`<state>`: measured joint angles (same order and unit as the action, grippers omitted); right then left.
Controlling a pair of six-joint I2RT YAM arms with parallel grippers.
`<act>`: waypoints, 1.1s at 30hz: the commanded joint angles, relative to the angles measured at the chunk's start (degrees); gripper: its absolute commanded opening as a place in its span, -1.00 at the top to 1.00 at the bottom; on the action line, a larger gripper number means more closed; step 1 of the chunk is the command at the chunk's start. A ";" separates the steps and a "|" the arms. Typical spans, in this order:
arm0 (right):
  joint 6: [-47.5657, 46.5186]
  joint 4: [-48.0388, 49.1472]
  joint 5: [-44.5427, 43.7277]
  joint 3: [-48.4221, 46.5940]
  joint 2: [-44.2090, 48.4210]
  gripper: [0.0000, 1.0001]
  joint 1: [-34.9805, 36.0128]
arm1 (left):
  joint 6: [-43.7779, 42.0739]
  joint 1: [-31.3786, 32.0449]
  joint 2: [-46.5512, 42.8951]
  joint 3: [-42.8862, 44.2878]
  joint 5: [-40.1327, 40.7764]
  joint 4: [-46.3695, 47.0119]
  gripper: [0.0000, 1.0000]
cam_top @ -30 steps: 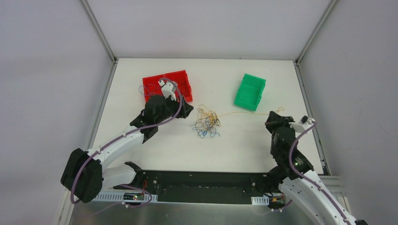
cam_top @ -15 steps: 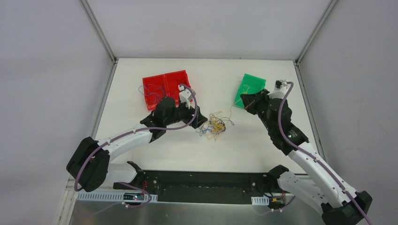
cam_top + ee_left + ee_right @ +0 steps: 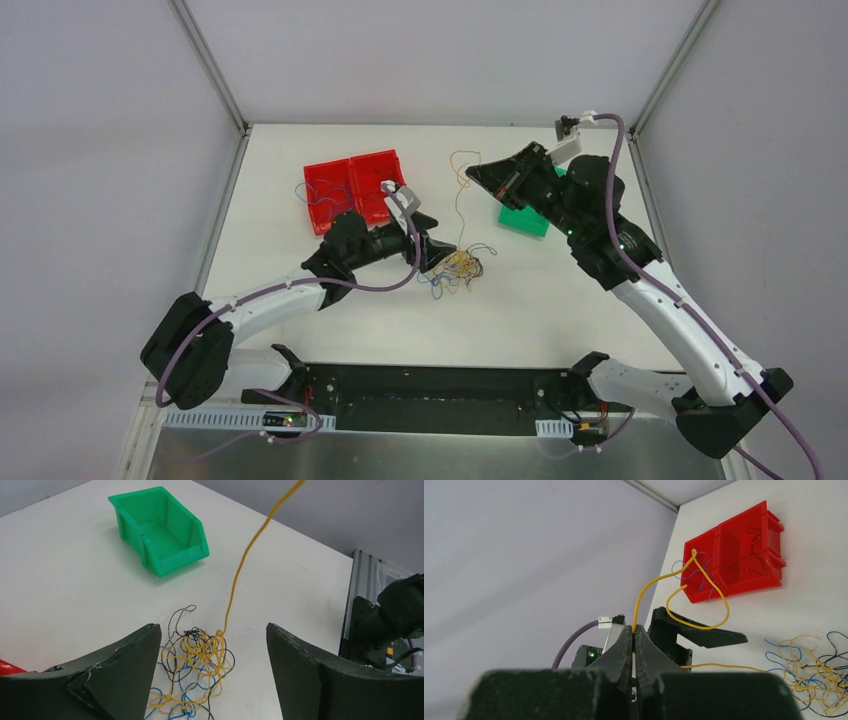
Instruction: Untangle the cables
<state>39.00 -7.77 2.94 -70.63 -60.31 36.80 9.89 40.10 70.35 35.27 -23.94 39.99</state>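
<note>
Closest to the bases, the left arm (image 3: 270,295) stretches out low over the white bench (image 3: 520,310) toward its middle. The left end effector (image 3: 445,252) at its tip stands wide open and holds nothing. In its wrist view the two dark fingers (image 3: 125,672) frame the heap on either side, and whether they touch it cannot be told.

The cables (image 3: 462,268) lie just past those fingertips, near the middle of the bench. They form a loose knot of yellow, blue and black strands, with a few loops straying out onto the surface.

One yellow strand (image 3: 236,575) climbs out of the top of the knot and runs up and away from the bench. It ends at the right end effector (image 3: 475,174), which hangs raised above the far half of the bench, with its arm crossing in from the right. Its jaws are pressed together on the strand. In the right wrist view the wire comes out between the closed fingertips (image 3: 626,637) and curls into a free loop beyond them.

Farther back, the green bin (image 3: 520,218) sits on the right, partly covered by the right arm in the overhead view. The red bin (image 3: 355,188) sits on the far left. It has two compartments, one holding thin blue strands and the other black ones.
</note>
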 commanded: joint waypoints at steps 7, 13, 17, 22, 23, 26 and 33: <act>5.20 1.74 3.65 -2.10 -2.57 1.00 1.78 | 0.80 0.35 11.55 5.16 -1.94 12.94 -0.40; 6.22 -0.64 2.05 -8.13 -3.31 1.00 1.82 | 4.92 0.77 22.83 8.94 -2.50 13.81 -0.09; 5.54 -4.45 -1.70 -14.37 -3.25 1.00 1.79 | 5.54 0.76 25.44 9.35 -1.59 12.75 0.08; 5.72 -5.91 -8.87 -21.00 -2.06 1.00 1.79 | 6.07 0.77 27.20 10.09 -0.83 10.67 0.16; 5.75 -5.89 -10.68 -22.08 -1.70 1.00 1.79 | 6.18 0.76 27.47 10.47 -0.76 10.01 0.16; 5.14 -5.54 -17.24 -25.62 -0.87 1.00 1.71 | 6.92 0.77 28.29 11.49 0.72 6.98 0.11; -1.40 -7.43 -28.44 -39.31 -2.45 1.00 1.71 | 9.47 0.54 27.56 11.57 10.85 0.08 -0.06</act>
<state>41.76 -17.52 -16.38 -101.95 -63.35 38.39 17.52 40.51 98.28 45.74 -19.29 45.19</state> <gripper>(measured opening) 0.008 0.527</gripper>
